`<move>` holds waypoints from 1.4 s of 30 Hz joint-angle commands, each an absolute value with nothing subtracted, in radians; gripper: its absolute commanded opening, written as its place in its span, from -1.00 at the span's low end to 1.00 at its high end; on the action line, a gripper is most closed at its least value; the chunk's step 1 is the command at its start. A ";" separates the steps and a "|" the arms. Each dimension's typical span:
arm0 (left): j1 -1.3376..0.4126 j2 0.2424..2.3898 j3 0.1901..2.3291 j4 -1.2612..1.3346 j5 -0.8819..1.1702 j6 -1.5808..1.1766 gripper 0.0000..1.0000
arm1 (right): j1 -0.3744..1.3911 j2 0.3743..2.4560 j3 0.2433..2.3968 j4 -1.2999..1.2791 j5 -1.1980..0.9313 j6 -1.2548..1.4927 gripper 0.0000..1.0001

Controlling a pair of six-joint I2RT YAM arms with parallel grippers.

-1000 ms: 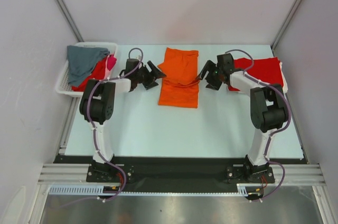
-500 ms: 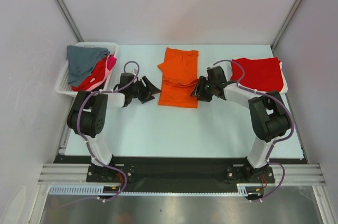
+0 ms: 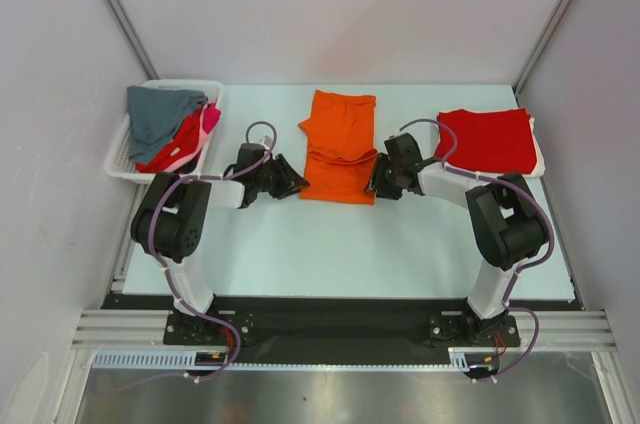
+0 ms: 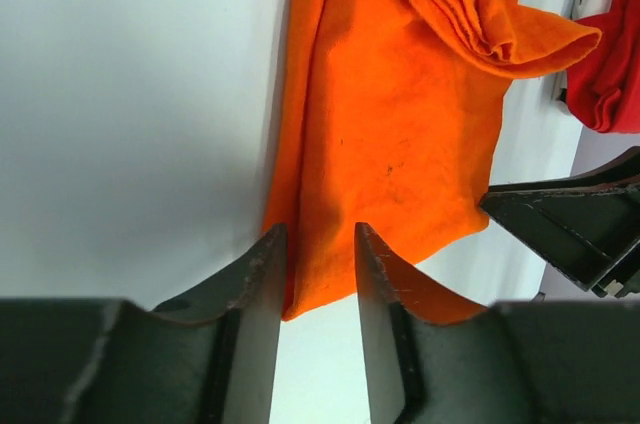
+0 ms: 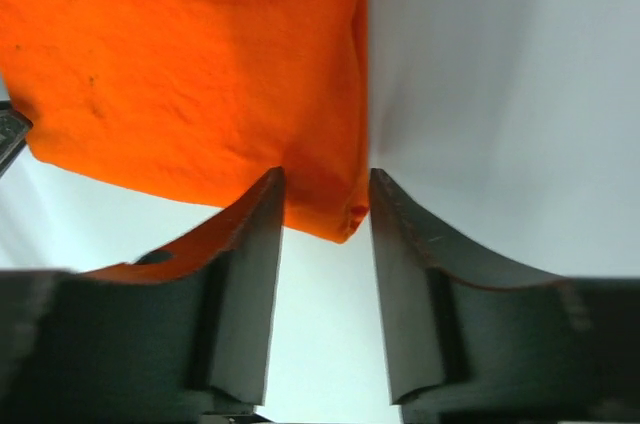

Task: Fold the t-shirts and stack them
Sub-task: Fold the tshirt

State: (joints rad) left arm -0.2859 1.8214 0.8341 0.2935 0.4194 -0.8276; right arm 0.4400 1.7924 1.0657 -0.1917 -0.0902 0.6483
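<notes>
The left claw (image 3: 295,182) and the right claw (image 3: 376,184) are both down low on the worktop (image 3: 340,244), each at a near corner of the orange tee (image 3: 338,149). The left one is at the tee's 7 o'clock corner and the right one at its 5 o'clock corner. In the left wrist view the fingers (image 4: 262,274) stand a little apart with the hem corner lying in the gap. The right wrist view shows the same, with the cloth's corner poking between the two fingers (image 5: 258,214). Both claws look released, straddling the cloth rather than pinching it. Matching corner positions suggest a paired lift, so the near hem can be carried toward 12 o'clock for the next fold.

The orange tee lies in the middle of the worktop as a long strip, rumpled across its middle, so it seems only partly folded.

Farther off at 2 o'clock, a folded red tee (image 3: 490,139) lies flat, probably the start of the stack. At 10 o'clock the basket (image 3: 116,156) holds a grey tee (image 3: 158,112), a second red tee (image 3: 178,144) and a pink tee (image 3: 208,121), heaped and unfolded.
</notes>
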 commanded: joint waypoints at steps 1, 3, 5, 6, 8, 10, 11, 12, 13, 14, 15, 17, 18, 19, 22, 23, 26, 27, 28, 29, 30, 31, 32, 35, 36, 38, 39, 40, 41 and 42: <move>-0.287 1.806 0.831 0.302 0.394 -0.788 -0.31 | 0.439 1.784 1.055 -0.187 -0.072 0.624 -0.17; -0.287 1.799 0.821 0.302 0.394 -0.787 -0.40 | 0.439 1.782 1.048 -0.167 -0.095 0.629 -0.30; -0.287 1.792 0.816 0.299 0.399 -0.781 -0.52 | 0.439 1.784 1.046 -0.160 -0.124 0.630 -0.58; -0.287 1.787 0.808 0.295 0.399 -0.778 -0.66 | 0.439 1.783 1.045 -0.158 -0.133 0.632 -0.69; -0.287 1.772 0.801 0.290 0.394 -0.775 -0.72 | 0.437 1.773 1.035 -0.152 -0.147 0.634 -0.99; -0.284 1.757 0.795 0.272 0.385 -0.761 -0.88 | 0.439 1.755 1.022 -0.147 -0.141 0.634 -1.00; -0.282 1.752 0.790 0.265 0.379 -0.758 -0.91 | 0.436 1.747 1.019 -0.153 -0.143 0.632 -1.00; -0.279 1.747 0.776 0.267 0.383 -0.758 -0.98 | 0.434 1.738 1.005 -0.153 -0.141 0.632 -1.00; -0.278 1.741 0.769 0.275 0.385 -0.758 -0.99 | 0.436 1.718 0.997 -0.155 -0.141 0.634 -1.00; -0.278 1.730 0.762 0.278 0.387 -0.758 -1.00 | 0.434 1.709 0.991 -0.155 -0.143 0.634 -1.00; -0.278 1.724 0.750 0.278 0.387 -0.756 -0.99 | 0.434 1.700 0.977 -0.156 -0.144 0.637 -1.00; -0.278 1.704 0.736 0.279 0.385 -0.756 -0.99 | 0.434 1.675 0.960 -0.156 -0.152 0.641 -1.00; -0.278 1.698 0.720 0.282 0.384 -0.756 -0.99 | 0.439 1.668 0.954 -0.156 -0.152 0.641 -1.00; -0.278 1.691 0.713 0.287 0.379 -0.756 -0.99 | 0.439 1.655 0.940 -0.155 -0.146 0.646 -1.00; -0.279 1.671 0.689 0.288 0.380 -0.753 -1.00 | 0.451 1.647 0.917 -0.152 -0.137 0.646 -1.00; -0.279 1.664 0.681 0.290 0.382 -0.753 -1.00 | 0.454 1.649 0.913 -0.150 -0.133 0.649 -1.00; -0.288 1.649 0.649 0.295 0.383 -0.746 -0.69 | 0.472 1.654 0.872 -0.129 -0.127 0.661 -0.96; -0.293 1.643 0.640 0.284 0.385 -0.732 -0.51 | 0.479 1.655 0.861 -0.124 -0.127 0.667 -0.89; -0.293 1.638 0.635 0.278 0.379 -0.726 -0.39 | 0.486 1.655 0.851 -0.118 -0.126 0.673 -0.79; -0.295 1.629 0.620 0.273 0.371 -0.721 -0.15 | 0.491 1.655 0.830 -0.107 -0.123 0.686 -0.47; -0.295 1.621 0.612 0.272 0.361 -0.719 -0.04 | 0.492 1.654 0.821 -0.100 -0.118 0.692 -0.35; -0.295 1.608 0.604 0.272 0.353 -0.716 0.03 | 0.495 1.654 0.813 -0.094 -0.111 0.696 -0.25; -0.295 1.603 0.601 0.268 0.347 -0.713 0.12 | 0.500 1.655 0.810 -0.087 -0.109 0.699 -0.17; -0.299 1.615 0.618 0.255 0.356 -0.707 0.13 | 0.518 1.664 0.821 -0.107 -0.072 0.703 -0.17; -0.301 1.623 0.621 0.253 0.359 -0.707 0.13 | 0.523 1.666 0.831 -0.115 -0.065 0.703 -0.16; -0.307 1.640 0.630 0.252 0.364 -0.709 0.11 | 0.531 1.669 0.836 -0.123 -0.052 0.701 -0.16; -0.313 1.643 0.635 0.252 0.365 -0.710 0.09 | 0.531 1.670 0.838 -0.120 -0.052 0.703 -0.17; -0.316 1.646 0.637 0.252 0.364 -0.712 0.07 | 0.531 1.675 0.838 -0.120 -0.058 0.703 -0.17; -0.319 1.652 0.638 0.252 0.364 -0.712 0.04 | 0.531 1.677 0.839 -0.118 -0.058 0.706 -0.20; -0.325 1.658 0.640 0.252 0.361 -0.712 0.02 | 0.531 1.680 0.839 -0.117 -0.061 0.706 -0.22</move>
State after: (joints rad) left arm -0.3046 1.6341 0.6243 0.2810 0.3801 -0.7444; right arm 0.5228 1.6615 0.8379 -0.0772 -0.0917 0.7055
